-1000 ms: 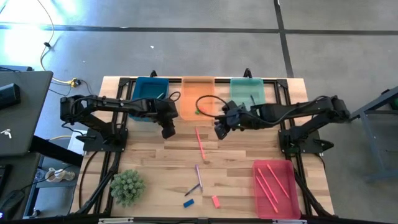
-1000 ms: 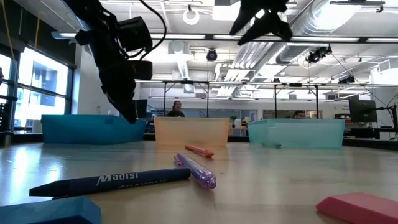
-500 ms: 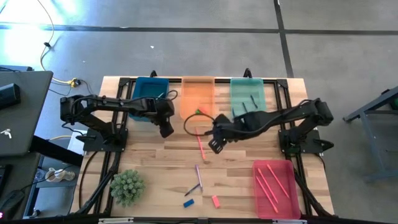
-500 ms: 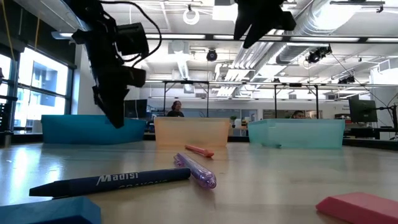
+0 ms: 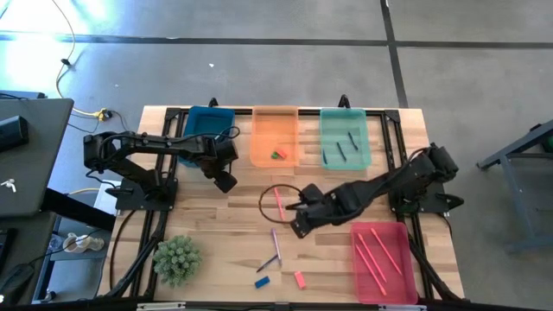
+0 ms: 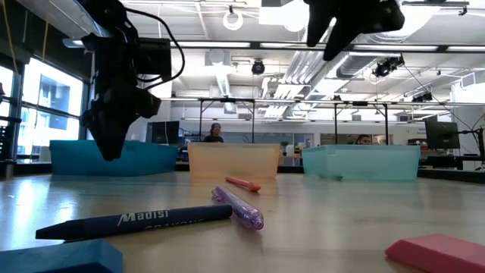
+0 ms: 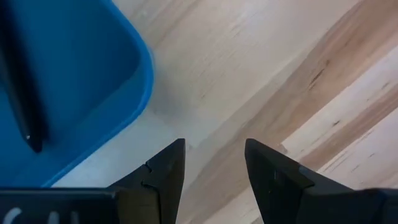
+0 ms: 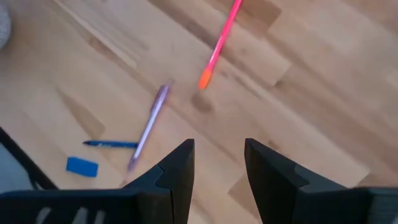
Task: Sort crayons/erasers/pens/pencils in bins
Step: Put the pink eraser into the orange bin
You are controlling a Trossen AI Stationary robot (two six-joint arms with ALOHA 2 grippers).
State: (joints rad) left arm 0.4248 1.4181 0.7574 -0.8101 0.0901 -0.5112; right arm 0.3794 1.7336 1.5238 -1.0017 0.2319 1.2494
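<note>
The wooden table (image 5: 207, 220) is the landmark. Along its far edge three bins stand side by side, blue (image 5: 207, 130), orange (image 5: 275, 130) and teal (image 5: 344, 130), closing off that edge. A pink bin (image 5: 380, 259) fills the near right corner and a spiky green plant (image 5: 177, 259) the near left. The middle holds loose low items: a pink pen (image 5: 278, 200), a purple pen (image 5: 276, 244), a blue eraser (image 5: 263, 282) and a pink eraser (image 5: 299, 279). Bare wood lies open between the plant and the blue bin.
</note>
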